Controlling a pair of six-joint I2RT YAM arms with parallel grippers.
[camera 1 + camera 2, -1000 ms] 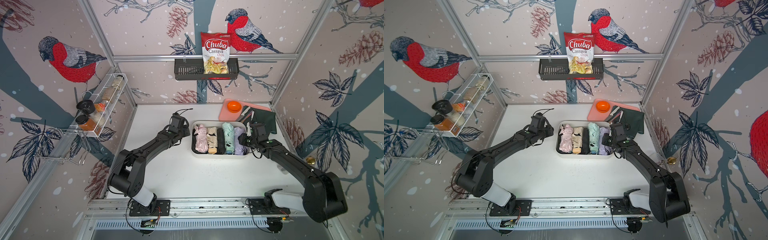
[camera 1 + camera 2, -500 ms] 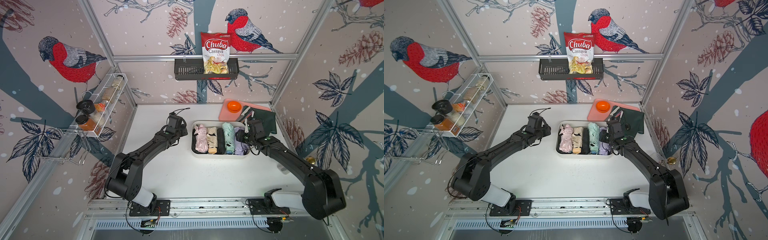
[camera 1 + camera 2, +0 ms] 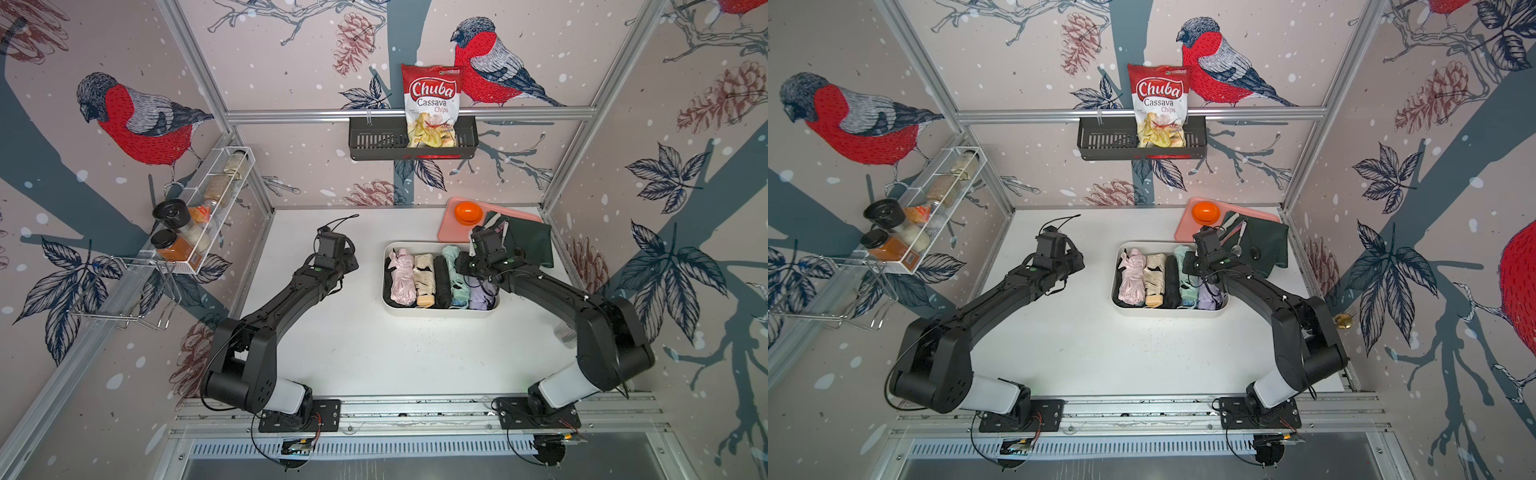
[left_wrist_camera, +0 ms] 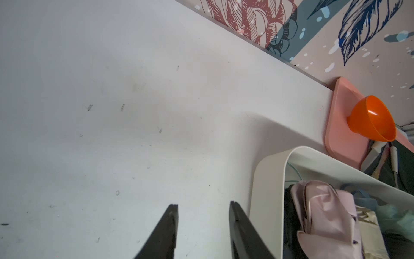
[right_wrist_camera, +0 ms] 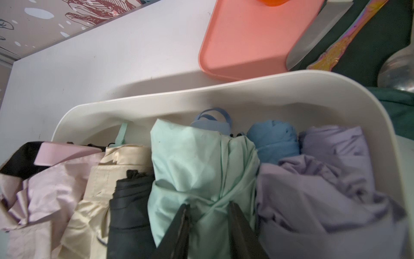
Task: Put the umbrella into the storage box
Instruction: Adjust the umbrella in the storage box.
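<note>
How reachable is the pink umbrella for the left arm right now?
Likely yes. The left end effector hangs open over bare table just outside the box wall, and the pink umbrella lies uncovered right inside that wall. The right end effector is over the mint umbrella, farther along.

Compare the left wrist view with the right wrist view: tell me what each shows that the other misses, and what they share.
Only the left wrist view: the left gripper, fingers apart with nothing between them, over bare table beside the outer wall of the storage box, and the whole orange bowl. Only the right wrist view: the right gripper, fingers astride a fold of the mint umbrella, and the purple umbrella beside it. Both: the storage box, the pink umbrella, the cream umbrella and the pink tray.
</note>
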